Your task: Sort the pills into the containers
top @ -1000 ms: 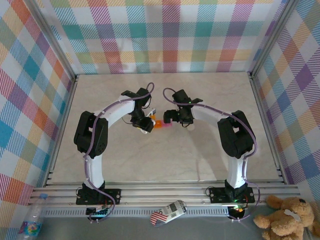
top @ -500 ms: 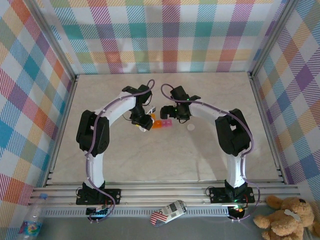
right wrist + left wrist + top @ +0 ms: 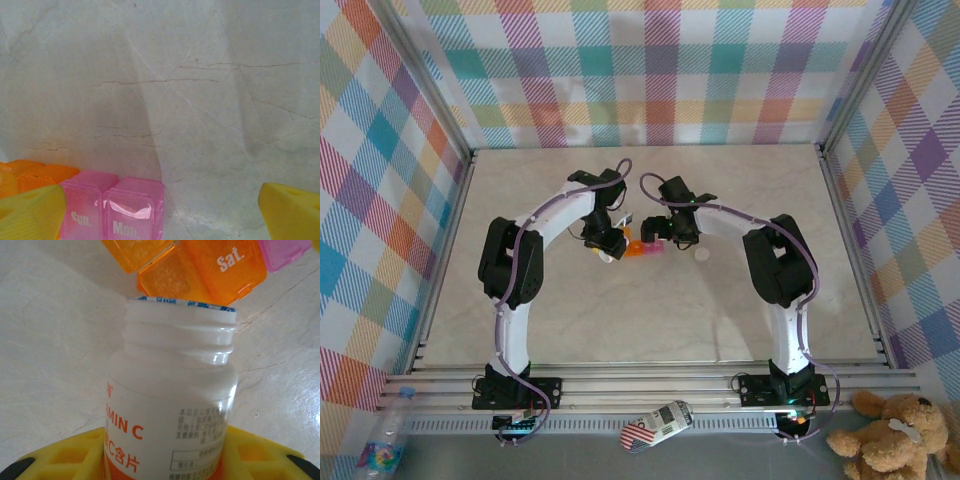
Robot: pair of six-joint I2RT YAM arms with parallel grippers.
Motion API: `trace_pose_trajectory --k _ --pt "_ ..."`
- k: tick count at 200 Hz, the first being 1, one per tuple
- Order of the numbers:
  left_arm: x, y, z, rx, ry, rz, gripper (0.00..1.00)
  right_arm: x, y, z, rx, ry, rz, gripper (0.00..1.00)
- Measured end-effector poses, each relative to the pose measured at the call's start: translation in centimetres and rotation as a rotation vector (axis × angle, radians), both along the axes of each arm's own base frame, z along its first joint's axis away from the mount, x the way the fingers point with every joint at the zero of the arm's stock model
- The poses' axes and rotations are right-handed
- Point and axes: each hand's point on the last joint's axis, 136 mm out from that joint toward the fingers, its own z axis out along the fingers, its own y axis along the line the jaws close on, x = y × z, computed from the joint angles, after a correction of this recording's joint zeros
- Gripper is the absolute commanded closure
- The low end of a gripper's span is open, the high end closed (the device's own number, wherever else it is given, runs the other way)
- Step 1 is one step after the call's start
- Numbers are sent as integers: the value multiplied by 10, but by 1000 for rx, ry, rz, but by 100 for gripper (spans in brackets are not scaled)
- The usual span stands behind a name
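The strip of small joined square plastic containers [image 3: 642, 247], orange and pink, lies mid-desk [image 3: 570, 320], at three o'clock of the open white plastic vitamin bottle [image 3: 175, 405] pinched by the left pincer [image 3: 609, 244]. The right pincer [image 3: 160, 215] is spread, straddling the pink boxes. The strip is probably light, stiff and slick; brace its side walls.

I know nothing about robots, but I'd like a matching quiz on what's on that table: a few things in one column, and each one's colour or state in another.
Things:
1. bottle
2. Sat. box
3. Mon. box
4. cap

Colour or state:
A. pink
B. lying loose on the table
C. gripped, uncapped
D. orange

Pairs: 1-C, 2-D, 3-A, 4-B.
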Motion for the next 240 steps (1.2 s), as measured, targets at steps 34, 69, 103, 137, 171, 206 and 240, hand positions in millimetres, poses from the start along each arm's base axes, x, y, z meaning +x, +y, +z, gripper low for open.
trace_pose_trajectory --k 34,69,103,137,171,206,240 --pt "4 0 -3 29 2 -6 100 -1 -1 -7 -10 10 -1 2" --pt "4 3 -14 74 27 -13 100 0 0 -6 -9 9 -1 2" --pt "4 0 -9 88 20 -26 100 0 0 -6 -7 10 -1 2" --pt "8 -5 -8 102 8 -40 100 1 -1 -6 -7 12 -3 2" --pt "8 -3 -16 138 30 -49 100 1 -1 -6 -3 17 -3 2" --pt "8 -2 -14 153 29 -53 100 1 -1 -6 1 19 -2 2" --pt "9 -1 -13 161 23 -54 100 2 -1 -6 1 18 -2 2"
